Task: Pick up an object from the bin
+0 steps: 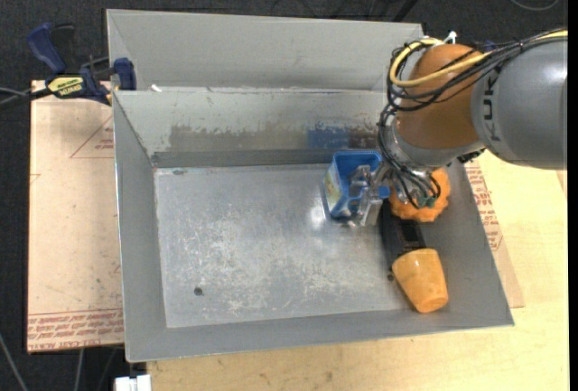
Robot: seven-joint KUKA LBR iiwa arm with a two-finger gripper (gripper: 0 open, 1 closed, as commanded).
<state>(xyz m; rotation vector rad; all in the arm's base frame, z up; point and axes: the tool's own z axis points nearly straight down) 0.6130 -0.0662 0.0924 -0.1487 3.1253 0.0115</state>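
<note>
The blue box-like tub [344,171] lies against the claw [363,198], on the claw's left in the view and touching it. Metal parts overlap the tub's rim, so I cannot tell whether the claw is spread, closed or already pinching it. This looks like the grasping step, with no lift begun. The next move probably calls for a firm bite on the tub's wall, then a straight rise. Just right of the claw, partly under the wrist, sits a lumpy orange thing [433,205]. Just nearer is a black flat piece [397,240], and beyond that an orange cup [422,281] on the bin [235,245] floor.
</note>
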